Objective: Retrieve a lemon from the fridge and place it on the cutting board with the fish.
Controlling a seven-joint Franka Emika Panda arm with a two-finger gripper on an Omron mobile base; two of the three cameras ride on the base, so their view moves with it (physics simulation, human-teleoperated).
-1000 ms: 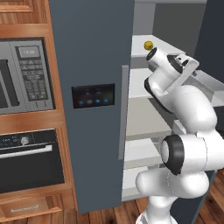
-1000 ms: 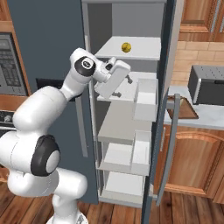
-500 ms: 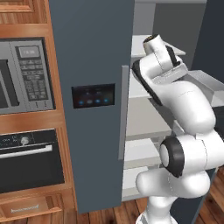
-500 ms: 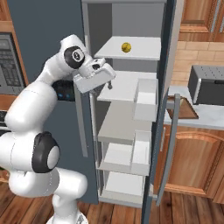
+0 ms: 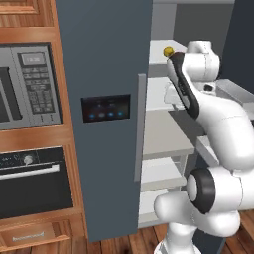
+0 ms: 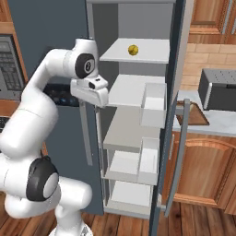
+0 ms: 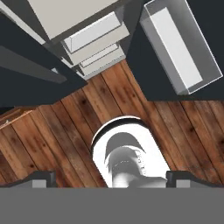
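Observation:
The lemon point(image 5: 168, 50) point(image 6: 133, 50) lies alone on the top white shelf of the fridge point(image 5: 104, 59), whose right door point(image 6: 177, 83) stands open. My gripper point(image 6: 97, 102) hangs in front of the shelves' left edge, below and to the left of the lemon and well apart from it, pointing down at the floor. In the hand view the gripper point(image 7: 111, 177) is open, its fingertips point(image 7: 43, 178) wide apart with nothing between them. The cutting board point(image 6: 197, 116) lies on the counter beyond the open door. The fish is hidden.
A dark appliance point(image 6: 218, 89) stands on the counter behind the board. Left of the fridge are a microwave point(image 5: 27, 84) and a black wall oven point(image 5: 32, 181) in wooden cabinets. A clear door bin point(image 7: 181, 48) and lower shelves point(image 6: 131, 138) flank the arm. The floor is wooden point(image 7: 52, 131).
The hand has pulled back out of the fridge to the left and turned downward. The lemon stays on its shelf, and the jaws stay open.

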